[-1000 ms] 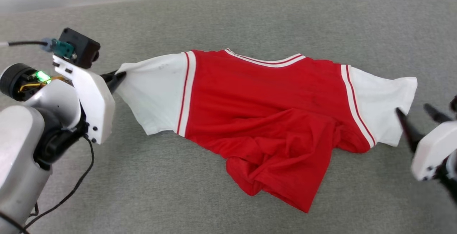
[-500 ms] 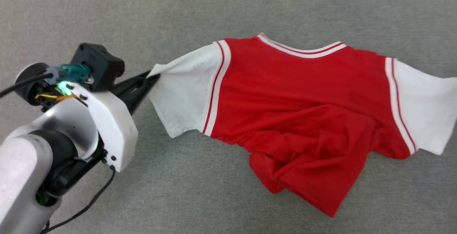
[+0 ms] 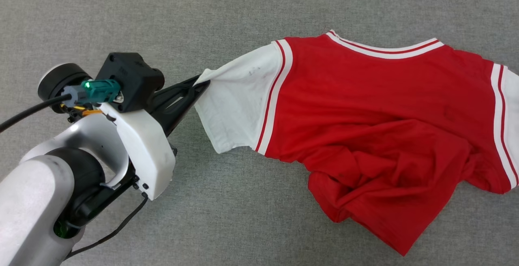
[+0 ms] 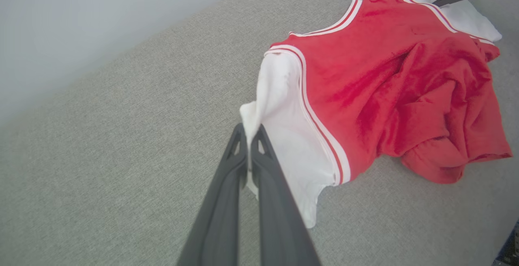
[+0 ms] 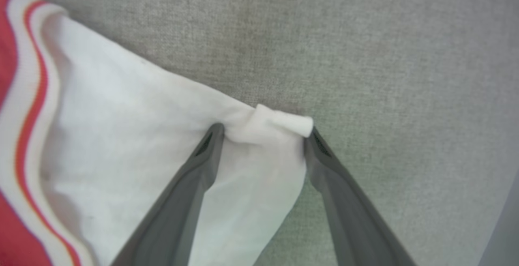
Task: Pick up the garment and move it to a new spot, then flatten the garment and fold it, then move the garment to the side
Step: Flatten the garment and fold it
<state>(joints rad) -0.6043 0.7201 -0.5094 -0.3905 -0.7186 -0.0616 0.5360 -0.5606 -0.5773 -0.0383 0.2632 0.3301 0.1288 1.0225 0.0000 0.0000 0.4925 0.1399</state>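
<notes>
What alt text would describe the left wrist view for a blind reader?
The left gripper pinches the edge of a white sleeve of a red T-shirt, which lies crumpled on a grey fabric surface.

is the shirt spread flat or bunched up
Partly spread: the shirt lies stretched out across the top, but its lower part is bunched in folds. The left gripper pinches one sleeve.

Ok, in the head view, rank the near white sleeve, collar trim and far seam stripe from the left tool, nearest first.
1. Near white sleeve, pinched in the left tool.
2. Collar trim, upper middle-right.
3. Far seam stripe, right edge.
</notes>
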